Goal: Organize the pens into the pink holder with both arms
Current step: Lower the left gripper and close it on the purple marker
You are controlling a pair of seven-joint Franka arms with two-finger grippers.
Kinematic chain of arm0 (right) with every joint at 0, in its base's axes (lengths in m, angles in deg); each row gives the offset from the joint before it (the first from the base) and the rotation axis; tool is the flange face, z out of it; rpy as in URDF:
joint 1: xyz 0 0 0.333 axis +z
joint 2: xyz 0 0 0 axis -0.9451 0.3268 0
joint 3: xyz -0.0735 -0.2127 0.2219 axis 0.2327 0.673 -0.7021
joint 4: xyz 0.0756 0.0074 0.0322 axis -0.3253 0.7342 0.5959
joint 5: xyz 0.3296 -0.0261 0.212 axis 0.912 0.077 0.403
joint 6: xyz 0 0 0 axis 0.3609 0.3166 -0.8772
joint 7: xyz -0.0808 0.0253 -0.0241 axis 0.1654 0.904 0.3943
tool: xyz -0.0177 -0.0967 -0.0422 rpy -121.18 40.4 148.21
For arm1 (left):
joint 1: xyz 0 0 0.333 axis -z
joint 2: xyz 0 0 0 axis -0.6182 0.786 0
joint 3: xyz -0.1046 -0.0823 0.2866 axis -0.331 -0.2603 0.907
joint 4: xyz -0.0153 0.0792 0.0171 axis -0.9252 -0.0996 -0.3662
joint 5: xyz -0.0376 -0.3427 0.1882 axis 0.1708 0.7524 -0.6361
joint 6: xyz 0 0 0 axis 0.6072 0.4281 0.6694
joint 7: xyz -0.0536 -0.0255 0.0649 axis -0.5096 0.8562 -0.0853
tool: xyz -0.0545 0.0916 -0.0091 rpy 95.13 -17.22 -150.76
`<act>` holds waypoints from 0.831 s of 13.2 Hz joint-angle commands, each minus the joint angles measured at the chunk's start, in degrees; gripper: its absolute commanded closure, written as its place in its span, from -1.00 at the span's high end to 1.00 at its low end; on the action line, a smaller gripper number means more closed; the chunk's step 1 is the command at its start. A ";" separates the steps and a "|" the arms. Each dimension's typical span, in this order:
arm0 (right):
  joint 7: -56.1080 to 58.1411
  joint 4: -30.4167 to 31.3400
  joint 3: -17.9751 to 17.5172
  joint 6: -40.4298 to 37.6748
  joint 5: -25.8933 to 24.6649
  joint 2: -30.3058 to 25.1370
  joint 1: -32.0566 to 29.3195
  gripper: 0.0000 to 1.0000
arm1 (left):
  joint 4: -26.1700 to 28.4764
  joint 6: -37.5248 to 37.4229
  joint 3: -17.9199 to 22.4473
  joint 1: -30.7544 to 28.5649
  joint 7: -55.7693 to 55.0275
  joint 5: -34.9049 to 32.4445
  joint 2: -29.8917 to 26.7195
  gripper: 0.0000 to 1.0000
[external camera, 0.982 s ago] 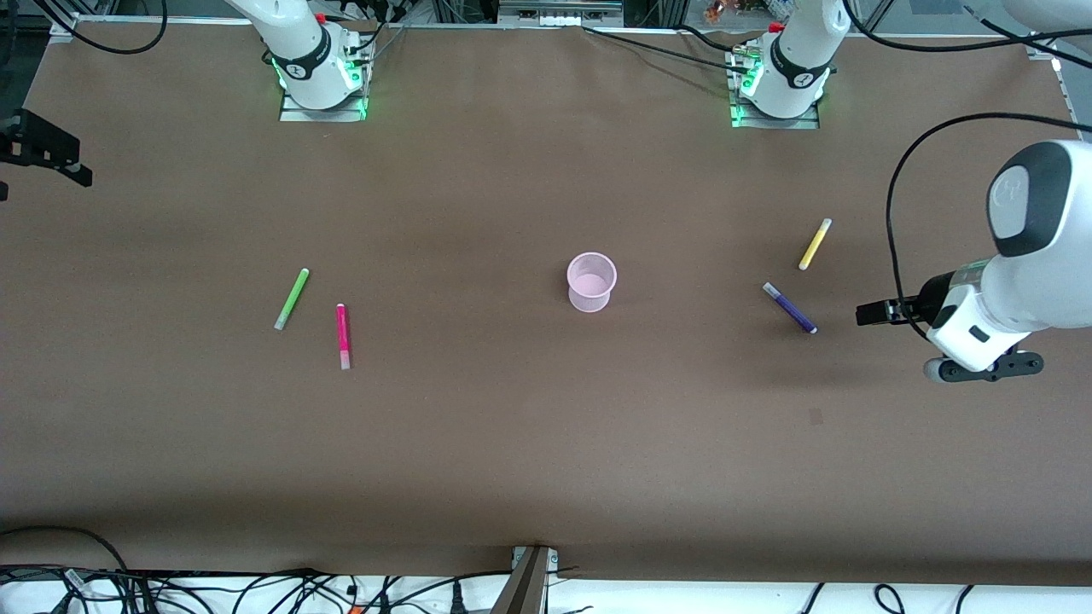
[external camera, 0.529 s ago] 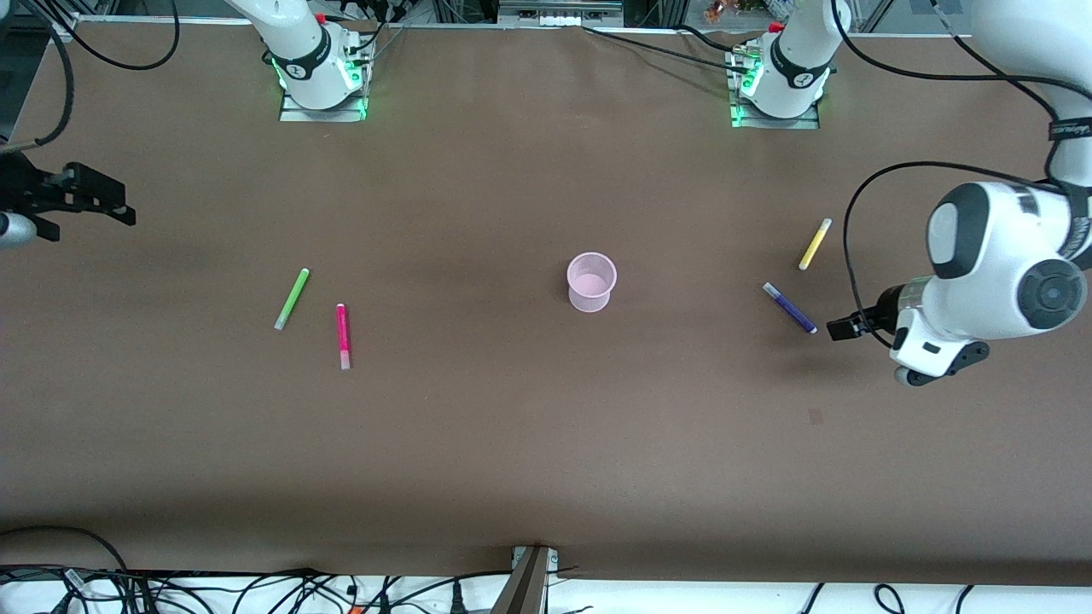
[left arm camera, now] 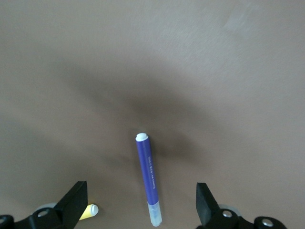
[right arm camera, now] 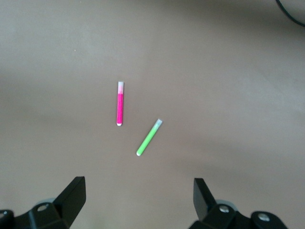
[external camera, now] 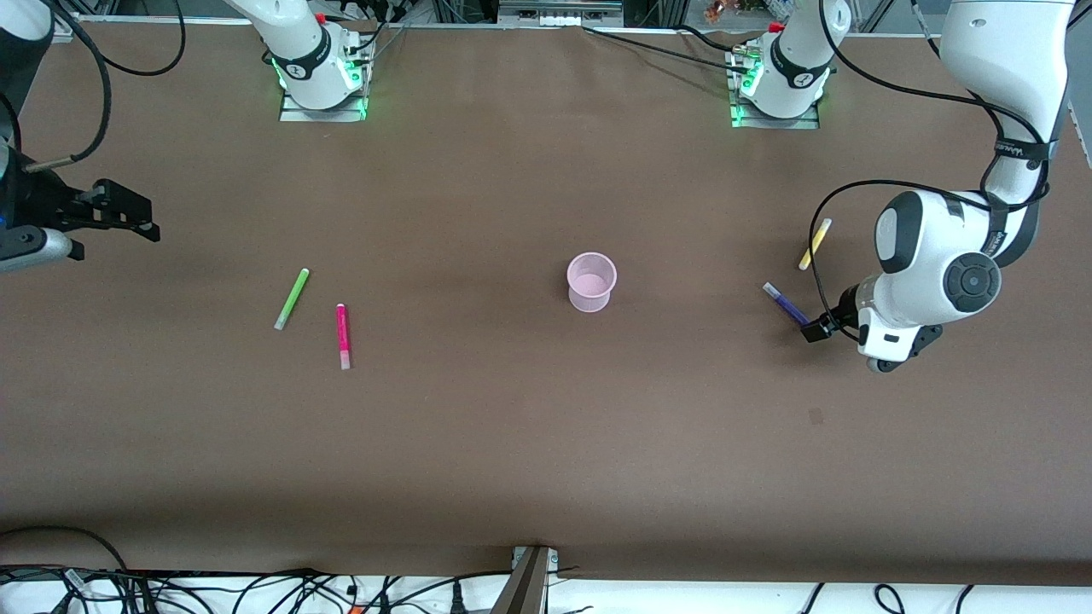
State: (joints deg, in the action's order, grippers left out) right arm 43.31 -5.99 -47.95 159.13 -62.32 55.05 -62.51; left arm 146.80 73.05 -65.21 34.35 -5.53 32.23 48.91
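Over by the right arm's end of the surface (external camera: 478,443), the right hand (external camera: 128,213) hovers with its fingers spread wide, well apart from the pink holder (external camera: 591,282). The green pen (external camera: 292,298) and magenta pen (external camera: 343,336) lie flat toward that end from the holder. The holder stands upright mid-surface. Toward the left arm's end lie the purple pen (external camera: 786,305) and yellow pen (external camera: 814,244); the left hand (external camera: 815,330) hangs open over the purple pen.
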 commanded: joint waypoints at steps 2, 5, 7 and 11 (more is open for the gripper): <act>0.47 -0.31 0.20 0.25 2.54 0.47 1.52 1.00 | 0.81 3.40 -0.31 -0.21 -2.45 -0.83 1.92 1.00; 0.47 -0.31 0.20 0.59 2.45 0.55 1.52 1.00 | 0.81 5.42 -0.39 0.23 -2.54 -0.83 3.93 0.90; 0.47 -0.31 0.20 0.59 2.45 0.55 1.52 1.00 | 0.72 7.00 -0.39 0.31 -2.54 -0.83 5.34 0.83; 0.47 -0.40 0.20 0.68 2.10 0.55 2.14 1.00 | 0.63 7.36 -0.48 0.40 -2.28 -0.83 6.14 0.43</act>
State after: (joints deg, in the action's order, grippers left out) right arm 43.35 -6.17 -47.98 159.73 -60.83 56.08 -60.94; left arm 147.59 79.98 -65.63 34.50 -7.22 32.23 55.00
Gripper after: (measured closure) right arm 0.000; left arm 0.163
